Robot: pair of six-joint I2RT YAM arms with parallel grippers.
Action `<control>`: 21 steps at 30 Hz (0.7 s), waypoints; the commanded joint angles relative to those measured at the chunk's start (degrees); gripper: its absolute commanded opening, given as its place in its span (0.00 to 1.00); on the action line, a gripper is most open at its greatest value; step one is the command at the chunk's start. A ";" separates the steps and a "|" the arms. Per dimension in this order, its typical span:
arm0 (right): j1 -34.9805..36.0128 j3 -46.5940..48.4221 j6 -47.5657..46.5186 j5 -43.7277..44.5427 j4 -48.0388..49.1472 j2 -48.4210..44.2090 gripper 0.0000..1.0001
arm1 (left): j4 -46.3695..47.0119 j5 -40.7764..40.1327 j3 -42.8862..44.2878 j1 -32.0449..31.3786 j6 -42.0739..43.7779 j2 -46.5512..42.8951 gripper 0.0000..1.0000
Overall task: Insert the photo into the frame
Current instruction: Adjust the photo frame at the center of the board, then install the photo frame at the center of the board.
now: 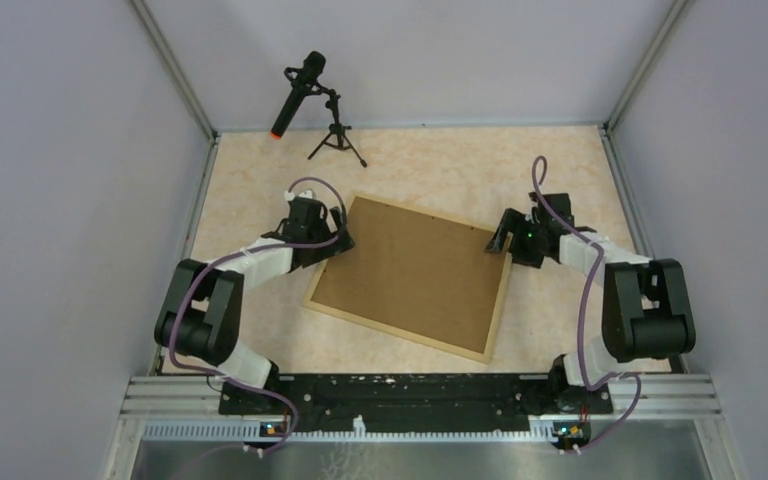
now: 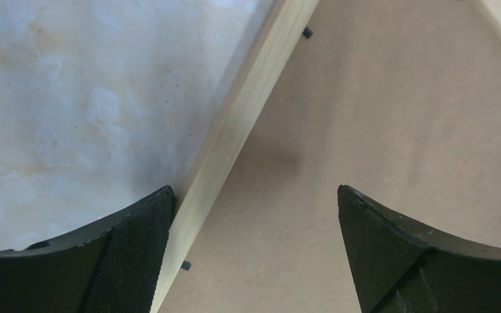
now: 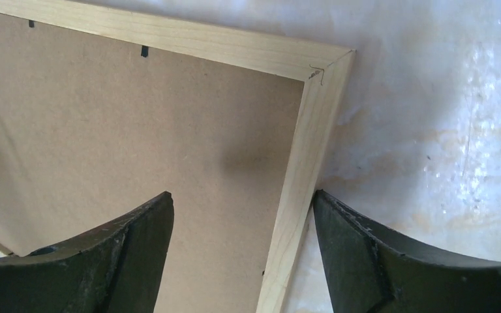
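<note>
Top cam: mic (image 1: 300, 92) on a tripod far left. The frame (image 1: 501, 300) lies back-up and skewed mid-table, with the brown backing board (image 1: 410, 265) in it. The left gripper (image 1: 337, 228) is at its left rail, jaws wide, gripping nothing. Its wrist cam shows the rail between the fingers and small black tabs (image 2: 307, 32). The right gripper (image 1: 505, 238) straddles the right rail, jaws wide, empty. Only its cam shows the corner joint (image 3: 316, 73).

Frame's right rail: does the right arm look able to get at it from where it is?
Probably yes. The right tool is open and straddles that frame rail, one finger over the backing board, one over the table; nothing lies between.
</note>
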 commanded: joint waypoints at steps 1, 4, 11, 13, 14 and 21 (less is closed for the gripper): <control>4.07 1.99 -2.91 -3.77 -1.48 3.94 0.76 | 6.76 11.41 -6.87 -1.36 -1.46 -3.98 0.98; 8.11 3.80 -3.79 -2.96 -4.27 4.61 0.74 | 7.77 11.51 -14.09 -4.09 -3.58 -10.33 0.98; 8.03 4.59 -2.38 11.34 -13.95 -2.24 0.74 | 7.09 7.07 -23.83 -5.81 -4.15 -24.29 0.98; 5.60 4.07 -1.38 11.86 -16.64 -4.92 0.74 | 7.74 5.75 -24.77 -5.80 -4.28 -25.31 0.98; 4.18 3.62 -1.15 10.93 -17.80 -6.40 0.74 | 7.79 5.05 -24.93 -5.75 -4.46 -25.18 0.98; 2.10 2.61 -0.64 8.58 -26.35 -11.31 0.65 | 9.59 5.97 -25.04 -5.65 -4.49 -22.88 0.98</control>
